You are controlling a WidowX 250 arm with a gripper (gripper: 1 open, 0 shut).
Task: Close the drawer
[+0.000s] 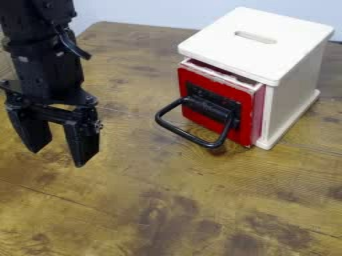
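**Claw spread at left, drawer ajar at right**

Left edge: black arm (40, 45) enters from the top of the frame; its upper part is cut off by the border, so the base and shoulder are out of view. Dark housing, cables hard to separate from the body. No readable lettering on it.

Below the arm: claw (56, 135) pointing down at the table (160, 215), two black fingers (83, 140) spread wide apart, nothing between them. Whether the tips touch the wood cannot be told from this angle. The claw stands well apart from the cabinet.

Centre: black loop handle (187, 125) projects from the drawer toward the claw, low over the table. Worn brown wood around it, blotchy stains.

Right: small white cabinet (274, 60) with a slot in its top. Its far side faces are hidden. The red drawer (214, 92) sits in the cabinet's left-facing side, pulled out a little, its front standing proud of the white frame. A black panel on the front; detail in it is too dark to make out. Drawer interior not visible. No brand, label or writing can be read anywhere.
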